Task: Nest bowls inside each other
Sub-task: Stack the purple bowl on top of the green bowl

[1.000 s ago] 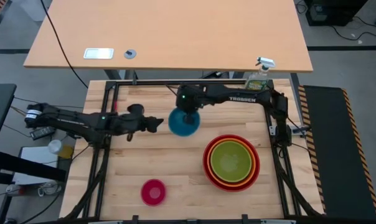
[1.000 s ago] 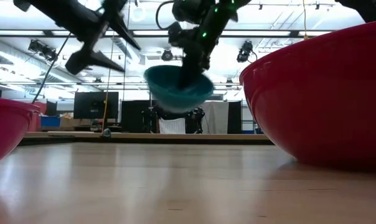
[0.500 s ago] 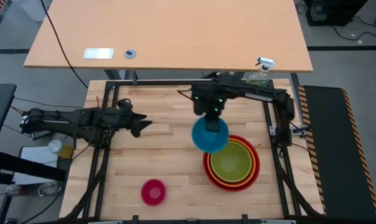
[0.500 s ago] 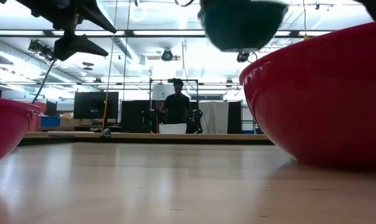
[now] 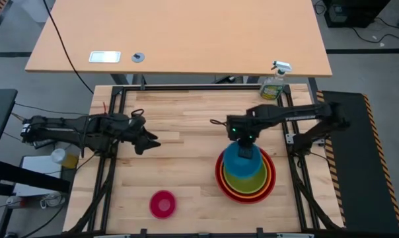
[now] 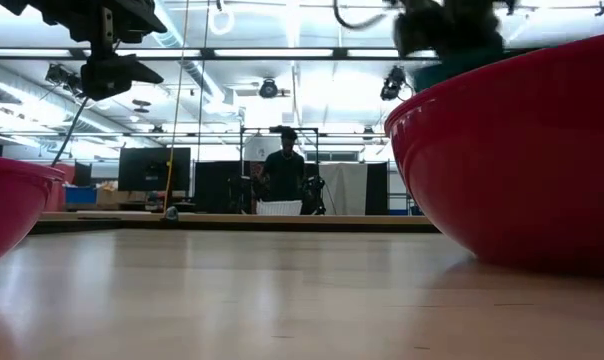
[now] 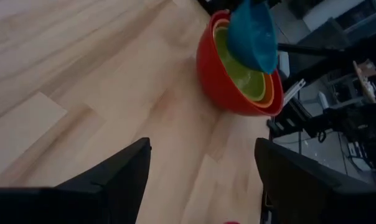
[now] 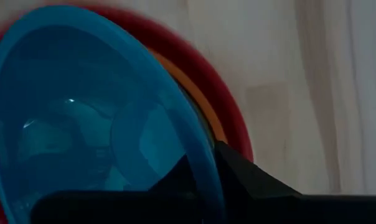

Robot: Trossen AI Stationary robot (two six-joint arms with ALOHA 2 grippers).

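Observation:
A blue bowl [image 5: 242, 162] hangs tilted over a stack of three nested bowls, red [image 5: 220, 178] outside, then orange, then green [image 5: 249, 182], at the table's right. My right gripper [image 5: 242, 137] is shut on it from above. A small pink bowl [image 5: 162, 203] rests on its base near the front edge. My left gripper [image 5: 148, 140] hovers open at the table's left, with nothing between its fingers [image 7: 113, 180]. In the left wrist view the blue bowl [image 7: 253, 34] shows above the stack [image 7: 235, 78]. My right gripper pinches the blue bowl's rim [image 8: 203, 163], one finger inside the bowl [image 8: 175, 180] and one outside [image 8: 244, 174]. The fingers come from above, pointing steeply down. The bowl hangs tilted below them, over the green bowl; whether it touches the stack I cannot tell.
A spray bottle [image 5: 273, 82] stands at the table's far right corner. Bare wood lies between the two arms and around the pink bowl. In the low view the red bowl's wall [image 6: 522, 150] fills the right. A person stands in the room beyond the table [image 6: 282, 170].
My right gripper has carried the blue bowl from the table's middle toward the right and near edges, ending over the bowl stack, and has tipped more steeply downward. My left gripper has drawn back toward the left edge and rolled, staying open.

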